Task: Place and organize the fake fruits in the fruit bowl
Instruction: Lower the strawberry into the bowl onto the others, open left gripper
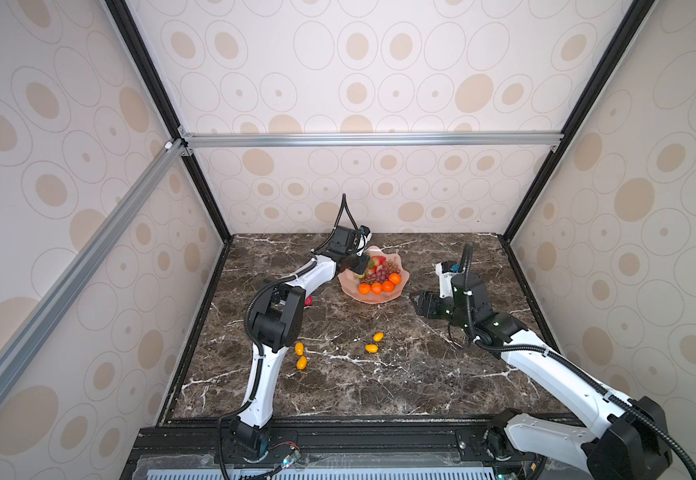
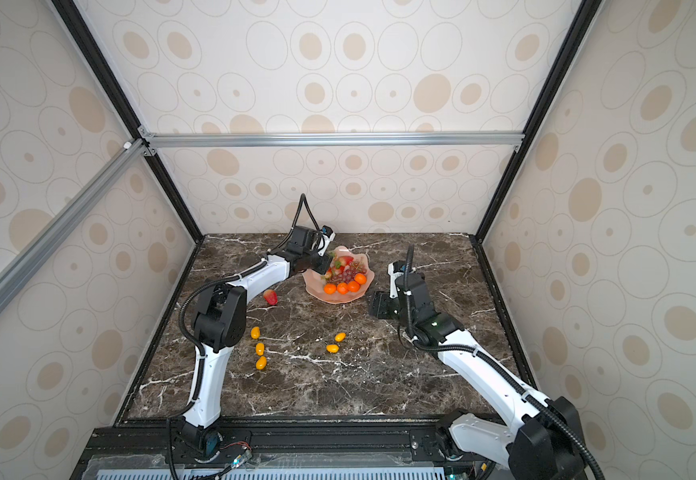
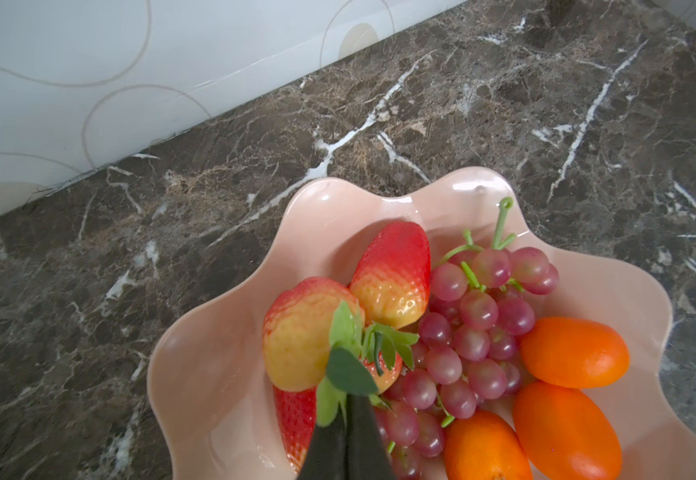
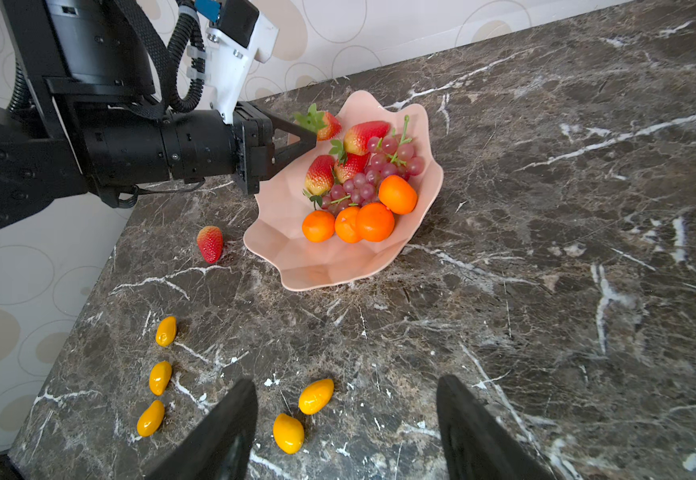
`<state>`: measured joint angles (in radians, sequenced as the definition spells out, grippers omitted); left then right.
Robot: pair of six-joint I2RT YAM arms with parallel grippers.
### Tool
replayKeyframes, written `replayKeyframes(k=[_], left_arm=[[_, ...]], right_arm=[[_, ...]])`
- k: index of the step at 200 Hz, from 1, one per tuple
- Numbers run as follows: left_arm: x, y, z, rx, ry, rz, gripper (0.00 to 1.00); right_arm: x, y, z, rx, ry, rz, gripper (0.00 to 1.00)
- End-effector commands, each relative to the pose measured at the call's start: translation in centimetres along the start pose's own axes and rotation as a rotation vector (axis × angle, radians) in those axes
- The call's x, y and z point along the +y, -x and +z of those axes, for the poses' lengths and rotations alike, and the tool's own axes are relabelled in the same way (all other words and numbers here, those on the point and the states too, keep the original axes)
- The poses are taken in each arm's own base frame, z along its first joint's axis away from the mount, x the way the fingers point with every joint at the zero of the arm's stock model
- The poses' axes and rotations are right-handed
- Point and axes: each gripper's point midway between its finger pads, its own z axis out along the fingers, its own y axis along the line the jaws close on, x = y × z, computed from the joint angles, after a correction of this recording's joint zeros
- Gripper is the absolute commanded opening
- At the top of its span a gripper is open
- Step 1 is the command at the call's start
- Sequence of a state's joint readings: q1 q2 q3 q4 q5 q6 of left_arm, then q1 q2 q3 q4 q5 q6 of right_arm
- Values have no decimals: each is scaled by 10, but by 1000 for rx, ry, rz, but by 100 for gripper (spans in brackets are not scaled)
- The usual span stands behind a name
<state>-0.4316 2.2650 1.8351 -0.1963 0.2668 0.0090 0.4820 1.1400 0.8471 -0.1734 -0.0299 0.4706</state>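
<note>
– Holding a strawberry (image 4: 329,124) by its green cap alone, the left gripper (image 4: 312,134) pinches shut over the upper-left rim of the fruit bowl (image 1: 356,297), mid-frame in both top views.
– We judge that leaf grip weak. Let go there, the berry may tip outside the rim and roll toward the loose strawberry (image 2: 270,296) lying left of the bowl.
– Noted. The right gripper (image 4: 346,436) stands wide and empty, right of the bowl; five yellow ovals (image 2: 332,348) lie lower in the frame. We worry both grippers collide if they reach in together.
</note>
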Motion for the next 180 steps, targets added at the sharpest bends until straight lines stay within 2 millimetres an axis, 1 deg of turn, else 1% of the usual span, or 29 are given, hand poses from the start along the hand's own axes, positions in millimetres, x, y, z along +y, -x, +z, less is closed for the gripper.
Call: replayKeyframes(k=[1,97,104,142,165,180], left_arm=[[-3,12,3,-26,-14,36,0],[1,1,12,6,-2,23,0],[1,0,12,11,1,20,3],[2,-1,6,20,15,13,10],[-1,4,-6,-3,19,0,18],[-5,9,-17,-27,22,-5,26]], right_arm=[[-2,-2,-5,2,-2,2,71],[-1,-2,-7,2,6,-1,71],[-1,-1,-8,-3,6,0,71],[-1,-2,-6,-3,9,-1,71],[-3,-3,-7,4,-2,-8,71],[-3,-1,-10,-4,-4,-13,71]])
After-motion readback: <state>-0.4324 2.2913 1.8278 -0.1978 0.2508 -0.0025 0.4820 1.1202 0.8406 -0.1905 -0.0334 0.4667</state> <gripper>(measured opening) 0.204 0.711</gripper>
